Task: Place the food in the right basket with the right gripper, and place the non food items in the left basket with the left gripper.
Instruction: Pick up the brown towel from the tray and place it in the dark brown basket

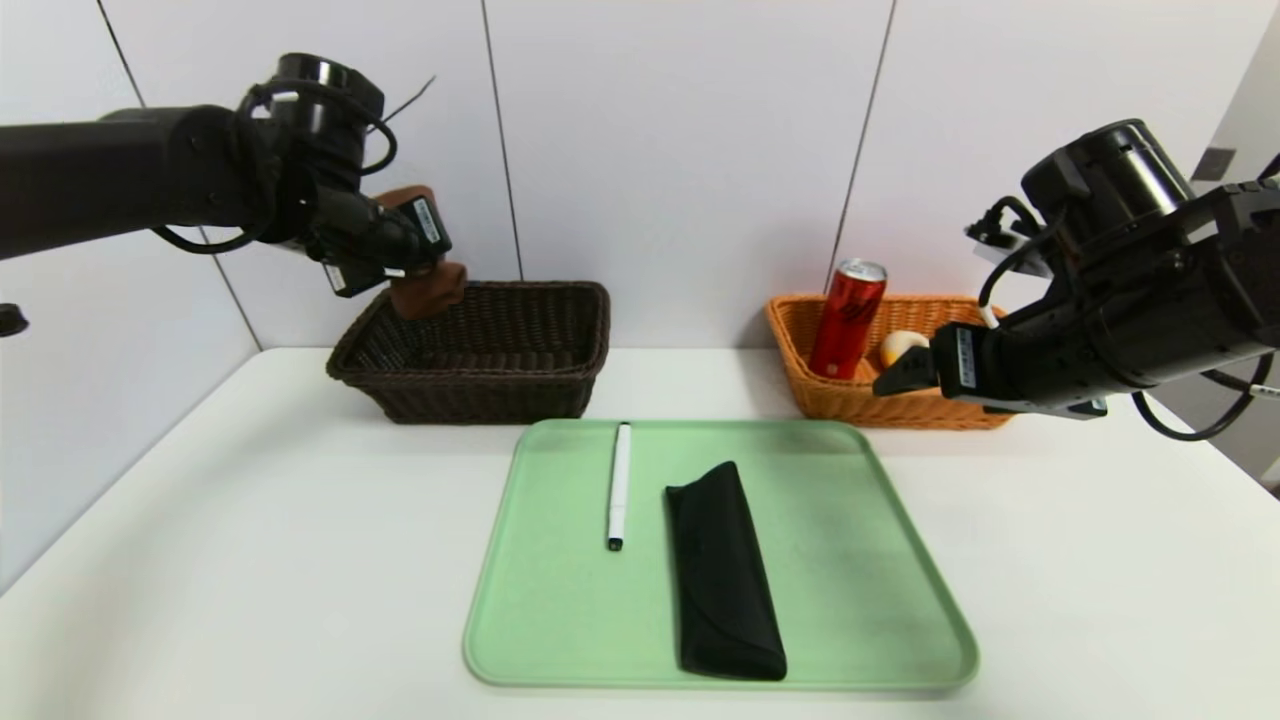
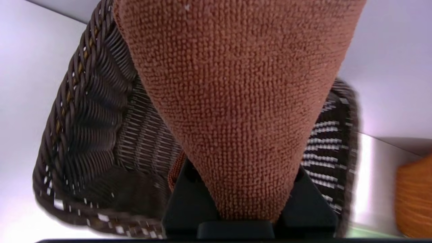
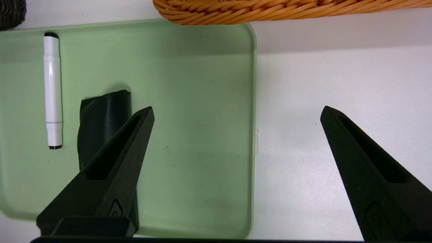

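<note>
Left gripper (image 1: 425, 262): raised over the near-left corner of the dark brown wicker basket (image 1: 480, 385), jaws clamped on the rolled brown towel (image 1: 428, 285), which hangs above the basket's interior without touching its floor; the left wrist view shows the towel (image 2: 236, 111) pinched between both fingers, with the basket's weave (image 2: 101, 135) beneath it. Right gripper (image 1: 905, 375): held in the air in front of the orange-tan wicker basket (image 1: 850, 400), jaws spread wide and holding nothing; in the right wrist view its two fingers (image 3: 128, 148) stand well apart over the right edge of the green tray (image 3: 202, 101) and the white table (image 3: 303, 101). Red drink can (image 1: 846, 318): upright inside the orange-tan basket, toward its left side. Pale bun (image 1: 900, 347): in the same basket, just right of the can, partly hidden behind the right gripper. White marker pen (image 1: 619, 485): lying on the green tray (image 1: 850, 560), left of centre, black tip toward the near edge. Black soft case (image 1: 722, 575): lying lengthwise on the tray just right of the pen, not touching it. Tray: on the table, between and in front of the two baskets.
</note>
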`<move>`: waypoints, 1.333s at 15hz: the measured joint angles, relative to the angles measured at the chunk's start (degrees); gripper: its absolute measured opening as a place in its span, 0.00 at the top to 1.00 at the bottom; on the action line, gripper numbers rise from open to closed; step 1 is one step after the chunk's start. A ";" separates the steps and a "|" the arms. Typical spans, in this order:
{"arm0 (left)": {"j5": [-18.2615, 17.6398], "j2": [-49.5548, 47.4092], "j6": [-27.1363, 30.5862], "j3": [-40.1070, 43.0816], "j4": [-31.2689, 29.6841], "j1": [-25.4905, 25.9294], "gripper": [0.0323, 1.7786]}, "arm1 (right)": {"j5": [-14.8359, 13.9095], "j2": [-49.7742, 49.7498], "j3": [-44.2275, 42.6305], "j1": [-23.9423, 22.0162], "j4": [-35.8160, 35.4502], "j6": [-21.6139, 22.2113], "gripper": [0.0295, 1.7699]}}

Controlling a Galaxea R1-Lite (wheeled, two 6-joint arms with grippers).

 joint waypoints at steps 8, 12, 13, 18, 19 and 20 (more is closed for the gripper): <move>-0.12 8.11 3.63 -0.74 -0.09 2.90 0.80 | -0.07 0.74 -0.05 0.16 -0.06 -0.11 0.04; -1.27 9.31 3.85 -0.72 0.13 3.04 0.80 | -0.09 0.82 -0.17 0.27 -0.06 -0.30 0.04; -1.55 9.40 3.80 -0.72 -0.09 2.99 0.73 | -0.09 0.82 -0.17 0.27 -0.05 -0.33 0.04; -1.63 9.14 3.79 -0.72 -0.11 3.01 0.41 | -0.09 0.83 -0.17 0.33 -0.05 -0.15 0.04; -1.60 8.96 3.79 -0.72 -0.04 3.04 0.36 | -0.07 0.83 -0.17 0.37 -0.05 -0.13 0.04; -1.61 8.85 3.79 -0.72 -0.02 3.06 0.32 | -0.07 0.83 -0.16 0.39 -0.06 -0.13 0.04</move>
